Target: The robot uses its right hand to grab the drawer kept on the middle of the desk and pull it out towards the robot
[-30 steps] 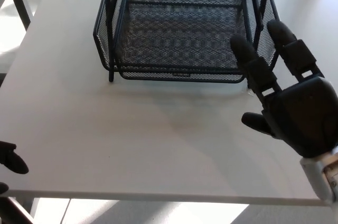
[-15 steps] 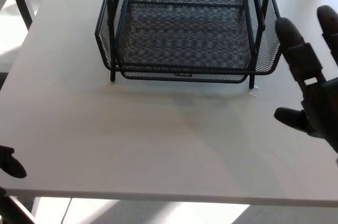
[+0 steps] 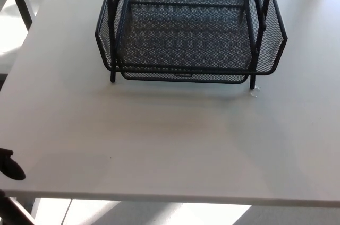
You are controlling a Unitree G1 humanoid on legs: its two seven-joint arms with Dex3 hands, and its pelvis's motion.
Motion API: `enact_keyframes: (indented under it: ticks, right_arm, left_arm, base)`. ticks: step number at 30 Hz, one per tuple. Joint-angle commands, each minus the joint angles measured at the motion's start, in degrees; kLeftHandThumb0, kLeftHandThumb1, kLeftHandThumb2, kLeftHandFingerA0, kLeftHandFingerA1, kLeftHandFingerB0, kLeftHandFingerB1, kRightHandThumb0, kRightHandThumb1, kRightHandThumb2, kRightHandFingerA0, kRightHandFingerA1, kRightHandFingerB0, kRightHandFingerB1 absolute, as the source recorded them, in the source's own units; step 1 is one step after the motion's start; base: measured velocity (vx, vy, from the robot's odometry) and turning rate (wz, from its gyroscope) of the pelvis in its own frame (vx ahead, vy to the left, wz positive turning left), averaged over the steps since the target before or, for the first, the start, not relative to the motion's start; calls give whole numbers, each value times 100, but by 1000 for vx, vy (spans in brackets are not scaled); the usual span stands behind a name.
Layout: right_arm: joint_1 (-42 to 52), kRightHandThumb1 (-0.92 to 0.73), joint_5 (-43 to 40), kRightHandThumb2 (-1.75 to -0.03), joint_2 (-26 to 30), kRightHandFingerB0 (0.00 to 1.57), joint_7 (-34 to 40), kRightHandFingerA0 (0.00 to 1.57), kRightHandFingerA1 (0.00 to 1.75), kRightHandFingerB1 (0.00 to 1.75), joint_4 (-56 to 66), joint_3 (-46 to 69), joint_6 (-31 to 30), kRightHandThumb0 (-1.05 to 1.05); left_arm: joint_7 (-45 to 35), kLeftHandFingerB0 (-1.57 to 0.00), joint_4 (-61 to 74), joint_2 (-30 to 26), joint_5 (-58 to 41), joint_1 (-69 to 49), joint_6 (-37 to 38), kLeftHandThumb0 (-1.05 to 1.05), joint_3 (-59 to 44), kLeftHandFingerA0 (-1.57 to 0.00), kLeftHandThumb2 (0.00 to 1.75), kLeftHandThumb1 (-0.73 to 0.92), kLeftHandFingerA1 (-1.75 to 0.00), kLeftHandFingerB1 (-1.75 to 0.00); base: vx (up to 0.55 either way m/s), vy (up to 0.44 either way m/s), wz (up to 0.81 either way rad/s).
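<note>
A black wire-mesh drawer (image 3: 186, 28) sits in its black frame at the far middle of the white desk (image 3: 170, 140), its front rim facing me. My right hand does not show in the head view. Only a black tip of my left hand (image 3: 10, 165) shows at the lower left edge, just past the desk's near edge; how its fingers stand cannot be seen.
The near edge of the desk runs along the bottom of the picture. A second white table with a dark leg (image 3: 21, 2) stands at the upper left. A small clear scrap (image 3: 254, 92) lies by the drawer's right front foot.
My right hand, open beside the drawer's right front corner one second ago, has drawn away to the right and left the picture. The drawer stays where it was.
</note>
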State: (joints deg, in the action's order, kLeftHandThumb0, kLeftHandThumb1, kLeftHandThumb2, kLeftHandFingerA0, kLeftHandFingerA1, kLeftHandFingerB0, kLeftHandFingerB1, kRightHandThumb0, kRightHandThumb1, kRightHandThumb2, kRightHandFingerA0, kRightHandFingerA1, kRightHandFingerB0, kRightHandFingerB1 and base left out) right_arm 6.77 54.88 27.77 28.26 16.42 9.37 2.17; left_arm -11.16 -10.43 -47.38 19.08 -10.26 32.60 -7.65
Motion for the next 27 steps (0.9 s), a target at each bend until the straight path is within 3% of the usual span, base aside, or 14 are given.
enact_keyframes:
  ticks: [1, 3, 6, 8, 12, 13, 14, 15, 16, 18, 19, 20, 21, 27]
  right_arm:
    - [336, -42, -236, -77, -156, 2, 651, 0, 18, 26, -551, 764, -265, -76]
    - [409, -41, -488, -70, -150, 6, 822, 0, 9, 14, -1016, 1074, -161, -80]
    - [449, -43, -455, -72, -127, 11, 1040, 0, 5, 16, -1462, 1340, -293, -84]
    - [442, -40, -798, -75, 92, 0, 1480, 0, 17, 21, -2351, 1590, 189, -81]
    - [323, -47, -853, -81, 286, 0, 1737, 0, 19, 19, -3187, 1711, 178, -88]
    - [311, -56, -908, -76, 317, 0, 1764, 0, 0, 22, -3306, 1727, 268, -67]
    - [247, -52, -1145, -72, 418, 0, 1878, 0, 0, 20, -3837, 1785, 611, -73]
    - [185, -38, -1240, -75, 459, 0, 1954, 0, 18, 27, -4126, 1804, 732, -77]
    - [82, -48, -1297, -70, 480, 0, 2072, 0, 0, 28, -4443, 1805, 803, -63]
    - [-58, -51, -1363, -72, 495, 1, 2196, 0, 0, 24, -4872, 1776, 908, -67]
    - [-210, -33, -1395, -70, 504, 0, 2395, 0, 16, 29, -5318, 1745, 1004, -70]
    - [-261, -34, -1385, -69, 507, 0, 2361, 0, 14, 26, -5471, 1724, 902, -71]
    - [-284, -48, -1446, -69, 496, 0, 2234, 0, 0, 22, -5586, 1722, 896, -59]
    - [-502, -54, -2077, -65, 275, 7, 1006, 0, 0, 10, -6510, 1770, 637, -61]
  left_arm:
    - [48, -81, -45, -48, 107, -23, 81, -28, -55, -78, 57, 57, -87, -59]
    - [61, -82, -55, -29, 82, -21, 100, -28, -62, -79, 57, 56, -88, -59]
    - [-4, -82, -43, -17, 3, -25, 45, -28, -62, -78, 57, 56, -86, -58]
    - [-26, -81, -32, -55, -31, -54, 27, -28, -114, -78, 57, 56, -86, -58]
    - [35, -82, -71, -53, 22, -57, 81, -28, -115, -78, 57, 56, -87, -58]
    - [35, -81, -67, -57, 28, -59, 81, -29, -115, -78, 57, 57, -87, -59]
    - [55, -82, -66, -55, 50, -62, 88, -28, -117, -79, 57, 56, -86, -58]
    - [64, -82, -53, -44, 59, -66, 80, -27, -114, -79, 57, 56, -87, -58]
    - [67, -82, -38, -29, 60, -68, 69, -27, -107, -79, 57, 56, -87, -58]
    - [124, -83, -87, -24, 89, -54, 145, -26, -104, -80, 57, 55, -86, -57]
    - [98, -82, -66, -28, 88, -61, 91, -27, -102, -79, 57, 56, -86, -57]
    - [88, -82, -67, -27, 78, -60, 86, -27, -100, -79, 57, 56, -86, -58]
    - [102, -83, -96, -23, 68, -51, 132, -26, -98, -80, 57, 55, -86, -57]
    - [27, -82, -51, -9, 12, -34, 43, -27, -80, -79, 57, 56, -86, -58]
  base:
    - [0, 0, 0]
    - [0, 0, 0]
    - [0, 0, 0]
    - [0, 0, 0]
    - [0, 0, 0]
    - [0, 0, 0]
    - [0, 0, 0]
    - [0, 0, 0]
    - [0, 0, 0]
    - [0, 0, 0]
    - [0, 0, 0]
    - [0, 0, 0]
    - [0, 0, 0]
    - [0, 0, 0]
